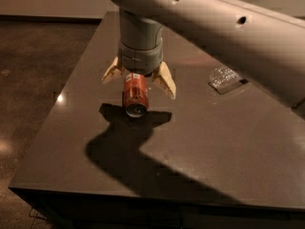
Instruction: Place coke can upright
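Observation:
The coke can [135,95] is red-orange with a silver end. It lies on its side on the dark table [200,147], its silver end facing the near edge. My gripper [139,82] hangs directly over the can's far end. Its two tan fingers [165,80] are spread wide, one on each side of the can, and do not close on it. The grey wrist and arm come down from the upper right and hide the table behind the can.
A clear plastic water bottle [225,79] lies on its side at the right, partly behind my arm. The table's left edge runs near the can, with dark floor [38,70] beyond. My arm's shadow falls on the table in front of the can.

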Available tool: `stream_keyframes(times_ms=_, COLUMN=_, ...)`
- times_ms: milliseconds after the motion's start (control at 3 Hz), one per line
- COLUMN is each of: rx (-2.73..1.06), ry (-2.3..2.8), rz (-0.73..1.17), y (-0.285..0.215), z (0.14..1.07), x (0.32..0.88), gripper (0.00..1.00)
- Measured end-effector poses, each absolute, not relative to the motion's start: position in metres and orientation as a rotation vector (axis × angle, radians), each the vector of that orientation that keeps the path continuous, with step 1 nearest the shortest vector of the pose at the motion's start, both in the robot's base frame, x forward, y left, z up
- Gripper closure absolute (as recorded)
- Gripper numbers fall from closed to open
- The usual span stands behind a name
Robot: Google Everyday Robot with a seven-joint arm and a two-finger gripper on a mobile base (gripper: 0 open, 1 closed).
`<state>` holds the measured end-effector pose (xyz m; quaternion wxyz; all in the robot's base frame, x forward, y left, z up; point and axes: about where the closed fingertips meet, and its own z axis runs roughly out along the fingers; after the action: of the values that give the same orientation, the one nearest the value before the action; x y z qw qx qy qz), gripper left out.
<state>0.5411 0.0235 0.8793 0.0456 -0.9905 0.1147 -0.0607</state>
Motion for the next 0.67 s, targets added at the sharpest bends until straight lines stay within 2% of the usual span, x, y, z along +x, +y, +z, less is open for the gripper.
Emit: stream_keyframes(times_ms=667, rx=-3.094, ry=0.289, rz=-0.18, y=0.028, z=0.857, x=0.552, gripper=0.0)
